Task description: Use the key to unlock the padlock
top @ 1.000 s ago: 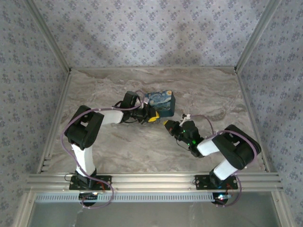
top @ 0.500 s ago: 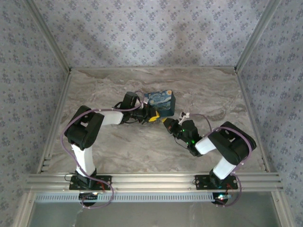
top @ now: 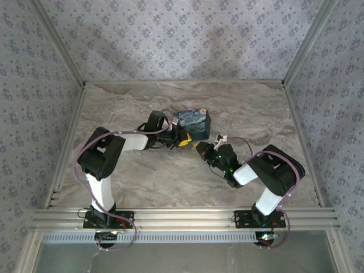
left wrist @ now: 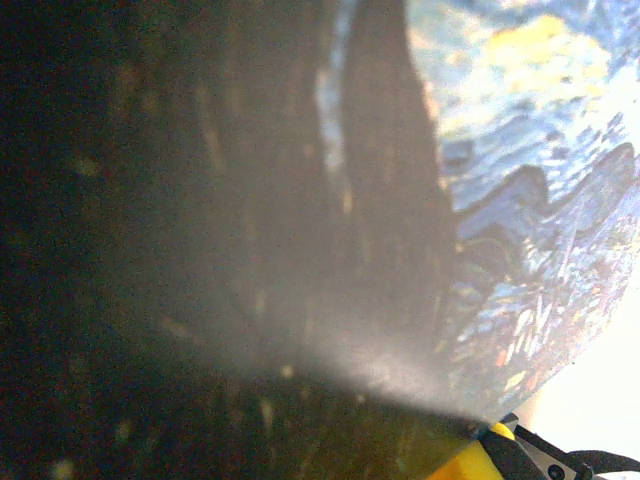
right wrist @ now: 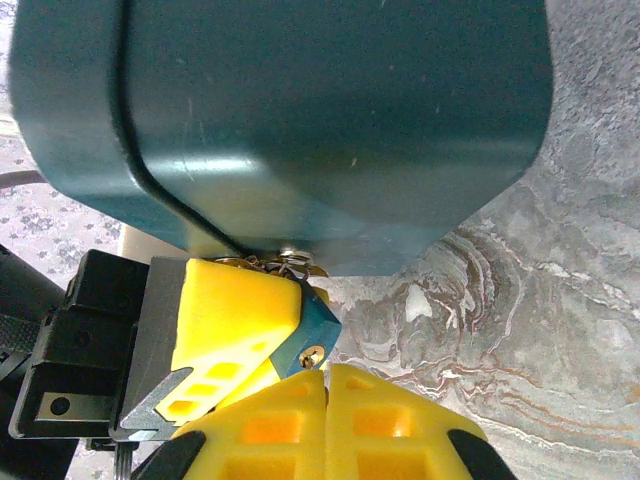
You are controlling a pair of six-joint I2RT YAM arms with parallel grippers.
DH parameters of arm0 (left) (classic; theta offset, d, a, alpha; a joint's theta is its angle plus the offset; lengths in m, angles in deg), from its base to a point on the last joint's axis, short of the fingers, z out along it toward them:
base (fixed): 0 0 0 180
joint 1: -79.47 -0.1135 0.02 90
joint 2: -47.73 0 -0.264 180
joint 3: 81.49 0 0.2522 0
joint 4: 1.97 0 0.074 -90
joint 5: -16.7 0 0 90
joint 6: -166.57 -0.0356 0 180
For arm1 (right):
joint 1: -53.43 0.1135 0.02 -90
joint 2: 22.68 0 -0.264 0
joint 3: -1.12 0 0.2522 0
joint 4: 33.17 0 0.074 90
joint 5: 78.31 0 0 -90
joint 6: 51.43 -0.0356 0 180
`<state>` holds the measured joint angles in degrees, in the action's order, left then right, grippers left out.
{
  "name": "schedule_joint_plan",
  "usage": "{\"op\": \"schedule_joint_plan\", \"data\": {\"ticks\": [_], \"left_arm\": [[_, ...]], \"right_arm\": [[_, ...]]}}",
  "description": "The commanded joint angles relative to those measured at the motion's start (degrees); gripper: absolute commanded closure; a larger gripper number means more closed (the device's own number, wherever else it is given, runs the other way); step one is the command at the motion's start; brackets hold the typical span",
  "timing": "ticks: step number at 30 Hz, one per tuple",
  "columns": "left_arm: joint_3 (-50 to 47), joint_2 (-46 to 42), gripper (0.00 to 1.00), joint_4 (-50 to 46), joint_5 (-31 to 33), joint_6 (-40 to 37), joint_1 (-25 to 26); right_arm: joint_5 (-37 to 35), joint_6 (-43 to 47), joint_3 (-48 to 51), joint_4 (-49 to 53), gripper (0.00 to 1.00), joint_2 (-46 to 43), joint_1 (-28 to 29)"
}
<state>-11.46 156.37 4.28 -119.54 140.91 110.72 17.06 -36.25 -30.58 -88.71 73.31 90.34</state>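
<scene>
1. Top view: marble-patterned table point(top: 256, 114). A case point(top: 192, 124) printed with a swirling blue and yellow night sky sits centre frame, slightly above the middle.
2. Left arm reaches in from lower left. The left gripper point(top: 181, 140) is at the case's lower left corner.
3. Right arm comes in from lower right. The right gripper point(top: 199, 148) is just below and right of the left one, and the two tips nearly meet.
4. Right wrist view: the case's teal side wall fills the upper frame. The small blue padlock point(right wrist: 312, 325) hangs at its lower edge, centre frame, with metal rings above it at the case seam.
5. Left gripper point(right wrist: 280, 345), yellow fingers, comes in from lower left and is clamped on the padlock body.
6. Right gripper point(right wrist: 326, 385) is at bottom centre, its yellow fingers pressed together, tips just under the padlock's lower face.
7. A brass spot shows on that face. Keyhole or key tip: cannot tell. Whether a key sits between the right fingers: cannot tell.
8. Left wrist view: the case print point(left wrist: 530, 200) is close and blurred at upper right. A yellow fingertip point(left wrist: 470, 462) sits at the bottom right edge.
</scene>
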Motion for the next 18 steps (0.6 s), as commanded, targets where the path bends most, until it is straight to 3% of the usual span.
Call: {"op": "schedule_joint_plan", "data": {"ticks": [1, 18], "left_arm": [[-0.78, -1.06, 0.96, 0.97, -1.13, 1.57, 0.94], [-2.23, -1.07, 0.97, 6.45, -0.71, 4.4, 1.97]], "right_arm": [[-0.01, -0.28, -1.4, -2.81, 1.0, 0.8, 0.04], [-4.75, -6.53, -1.81, -10.65, 1.0, 6.84, 3.06]]}}
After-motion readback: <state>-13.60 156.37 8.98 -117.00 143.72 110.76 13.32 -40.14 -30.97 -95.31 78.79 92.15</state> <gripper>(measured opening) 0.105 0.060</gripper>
